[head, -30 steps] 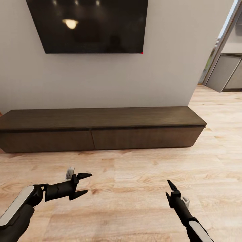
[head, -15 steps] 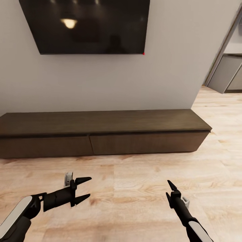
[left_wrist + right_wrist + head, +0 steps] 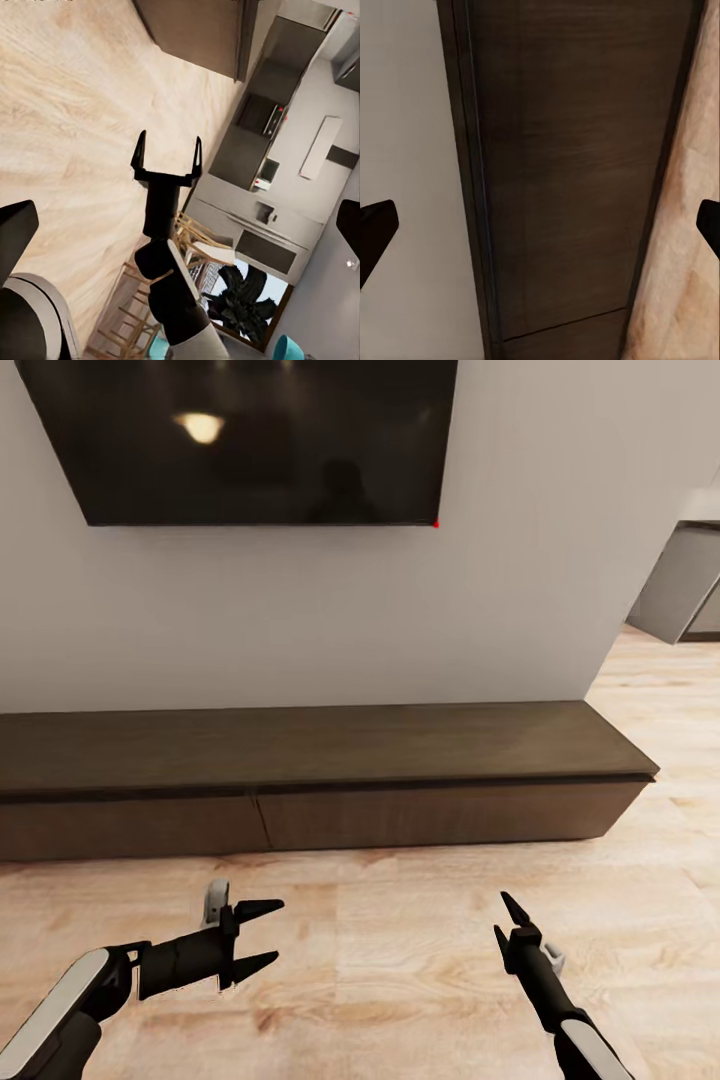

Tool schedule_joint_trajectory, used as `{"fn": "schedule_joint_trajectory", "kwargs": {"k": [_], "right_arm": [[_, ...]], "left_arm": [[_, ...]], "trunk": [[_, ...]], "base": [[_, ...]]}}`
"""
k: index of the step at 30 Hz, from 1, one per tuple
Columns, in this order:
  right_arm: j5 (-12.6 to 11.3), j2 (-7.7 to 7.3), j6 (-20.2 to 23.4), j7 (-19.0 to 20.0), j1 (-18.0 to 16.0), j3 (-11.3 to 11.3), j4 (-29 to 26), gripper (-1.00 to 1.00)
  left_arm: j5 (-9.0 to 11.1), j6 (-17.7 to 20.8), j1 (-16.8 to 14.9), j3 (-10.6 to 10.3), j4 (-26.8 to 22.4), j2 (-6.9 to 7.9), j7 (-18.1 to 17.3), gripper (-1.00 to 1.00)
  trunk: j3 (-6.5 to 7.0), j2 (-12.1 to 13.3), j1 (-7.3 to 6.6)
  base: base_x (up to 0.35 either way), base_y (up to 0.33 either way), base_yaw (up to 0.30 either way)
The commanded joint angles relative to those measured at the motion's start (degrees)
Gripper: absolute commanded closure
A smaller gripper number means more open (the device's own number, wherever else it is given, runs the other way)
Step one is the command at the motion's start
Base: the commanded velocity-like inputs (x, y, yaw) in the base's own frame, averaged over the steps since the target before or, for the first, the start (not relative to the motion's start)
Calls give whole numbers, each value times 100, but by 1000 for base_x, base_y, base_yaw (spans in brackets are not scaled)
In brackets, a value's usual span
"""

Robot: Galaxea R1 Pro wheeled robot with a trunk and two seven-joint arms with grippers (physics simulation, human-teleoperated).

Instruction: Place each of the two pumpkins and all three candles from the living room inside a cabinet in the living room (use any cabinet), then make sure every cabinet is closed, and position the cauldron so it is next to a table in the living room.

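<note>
The long, low, dark brown cabinet (image 3: 330,745) runs along the wall ahead, with both drawer fronts (image 3: 420,815) shut flush. My left gripper (image 3: 272,932) hovers open over the floor in front of its left half, holding nothing. My right gripper (image 3: 502,917) is open and empty in front of the right half, and in the left wrist view the right gripper (image 3: 169,146) has its jaws spread. The right wrist view looks along the cabinet (image 3: 570,150) between its own dark fingertips (image 3: 375,229). The pumpkins, candles and cauldron are out of view.
A large black TV (image 3: 250,440) hangs on the wall above the cabinet. Grey kitchen units (image 3: 690,585) stand beyond the wall's right end. Pale wood floor (image 3: 400,980) lies between me and the cabinet. Wooden chairs (image 3: 191,236) appear in the left wrist view.
The whole head view has shifted, so the camera moved: the cabinet now sits lower and larger in the picture. My left gripper has shifted slightly down and right in the picture. Both grippers stay open.
</note>
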Motion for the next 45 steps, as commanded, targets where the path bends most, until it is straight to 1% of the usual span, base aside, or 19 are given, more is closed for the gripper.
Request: {"fn": "schedule_joint_trajectory", "kwargs": {"k": [1, 6, 10, 18, 25, 37, 45], "right_arm": [[-63, 0, 56, 35, -3, -10, 40, -100], [-83, 0, 55, 73, -3, -22, 183, -100], [-134, 0, 55, 80, -3, -23, 205, -100], [-147, 0, 55, 82, -3, -23, 209, -100], [-151, 0, 55, 80, -3, -23, 209, -100], [-155, 0, 55, 82, -3, -23, 209, -100], [-156, 0, 55, 82, -3, -23, 209, -100]], "left_arm": [[62, 2, -5, -26, -3, 0, 53, -100], [61, 2, -7, -66, -3, -5, 52, -100], [61, 2, -7, -76, -3, -16, 51, -100], [61, 2, -2, -82, -2, -30, 51, -100], [61, 2, -5, -207, -3, -32, 51, -100], [61, 2, -7, -219, -3, -32, 51, -100], [61, 2, -5, -220, -3, -32, 51, -100]], "trunk": [[-5, -2, 3], [-5, -2, 3], [-5, -2, 3], [-5, -2, 3], [-5, -2, 3], [-5, -2, 3], [-5, -2, 3]], "base": [[344, 0, 0], [343, 0, 0], [340, 0, 0], [316, 0, 0], [212, 0, 0], [278, 0, 0], [204, 0, 0]]}}
